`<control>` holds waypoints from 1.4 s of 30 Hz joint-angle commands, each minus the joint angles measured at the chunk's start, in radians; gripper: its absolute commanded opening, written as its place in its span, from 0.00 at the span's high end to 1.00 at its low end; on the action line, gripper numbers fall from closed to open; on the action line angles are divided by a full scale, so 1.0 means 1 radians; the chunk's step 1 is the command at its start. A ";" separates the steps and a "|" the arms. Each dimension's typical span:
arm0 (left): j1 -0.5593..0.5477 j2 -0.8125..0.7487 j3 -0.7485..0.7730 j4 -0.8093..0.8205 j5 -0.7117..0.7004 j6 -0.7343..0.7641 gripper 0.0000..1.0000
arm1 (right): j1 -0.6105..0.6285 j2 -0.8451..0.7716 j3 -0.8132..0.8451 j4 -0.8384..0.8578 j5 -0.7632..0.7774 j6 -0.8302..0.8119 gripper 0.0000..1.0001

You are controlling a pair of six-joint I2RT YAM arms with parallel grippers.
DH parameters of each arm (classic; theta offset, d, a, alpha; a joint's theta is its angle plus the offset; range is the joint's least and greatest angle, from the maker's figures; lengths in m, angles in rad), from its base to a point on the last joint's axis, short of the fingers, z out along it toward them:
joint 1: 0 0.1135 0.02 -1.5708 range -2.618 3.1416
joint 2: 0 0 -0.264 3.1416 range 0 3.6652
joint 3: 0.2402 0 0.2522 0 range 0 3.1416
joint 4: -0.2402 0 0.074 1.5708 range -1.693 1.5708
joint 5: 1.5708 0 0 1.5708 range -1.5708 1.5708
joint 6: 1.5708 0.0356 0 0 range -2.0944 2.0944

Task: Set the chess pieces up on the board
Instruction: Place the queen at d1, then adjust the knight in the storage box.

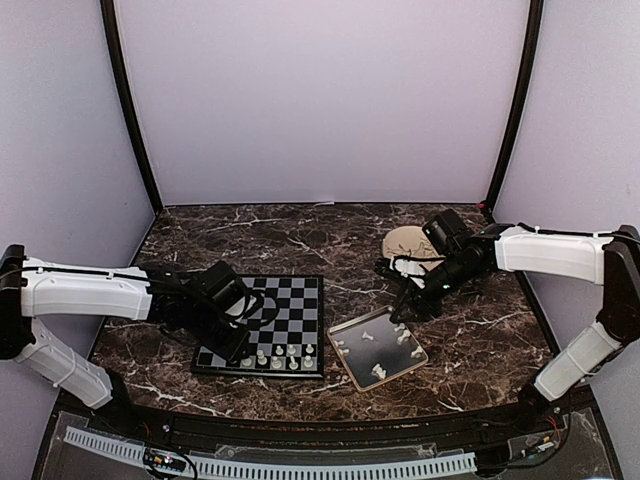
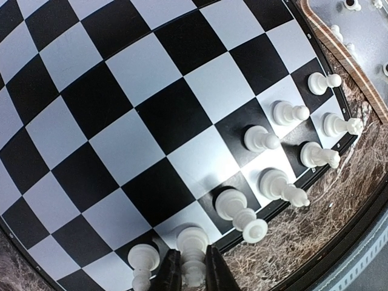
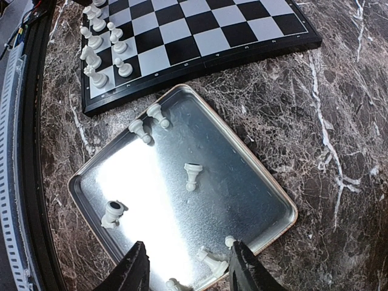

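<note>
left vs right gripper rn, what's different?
Grip: the left gripper is shut on a white chess piece; the right gripper is open and holds nothing.
Place: the left gripper is at the near edge of the board, beside standing pieces; the right gripper hangs over the metal tray, which holds loose pieces.
Shared: dark fingers, pointing down.

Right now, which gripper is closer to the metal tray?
Right: the right gripper hangs open over the tray; left gripper is over the board, shut on a chess piece.
</note>
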 commanded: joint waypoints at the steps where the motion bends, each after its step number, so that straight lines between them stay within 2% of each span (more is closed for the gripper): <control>1: -0.004 0.011 -0.011 0.014 0.000 0.015 0.85 | -0.006 0.005 0.015 -0.002 -0.013 -0.006 0.54; 7: -0.004 0.007 -0.005 -0.005 -0.009 0.015 0.73 | -0.006 -0.001 0.009 -0.002 -0.012 -0.009 0.54; 13: -0.004 -0.011 0.008 -0.029 -0.016 0.015 0.69 | -0.005 0.000 0.013 -0.007 -0.018 -0.013 0.54; 21: -0.004 -0.093 0.129 -0.072 -0.101 0.073 0.61 | -0.001 0.022 0.029 -0.058 -0.010 -0.102 0.57; 26: -0.004 -0.083 0.178 0.040 -0.103 0.118 0.60 | 0.045 0.057 0.053 -0.066 0.070 -0.136 0.60; 29: -0.004 -0.065 0.174 0.169 -0.055 0.136 0.60 | 0.090 0.085 0.057 -0.016 0.178 -0.109 0.62; 32: -0.004 -0.040 0.164 0.270 -0.005 0.146 0.60 | 0.119 0.152 0.077 0.016 0.223 -0.077 0.64; 37: -0.004 0.002 0.156 0.321 0.054 0.172 0.60 | 0.139 0.228 0.108 0.031 0.222 -0.058 0.64; 42: -0.004 -0.006 0.126 0.342 0.092 0.193 0.60 | 0.152 0.183 0.071 -0.020 0.168 -0.146 0.63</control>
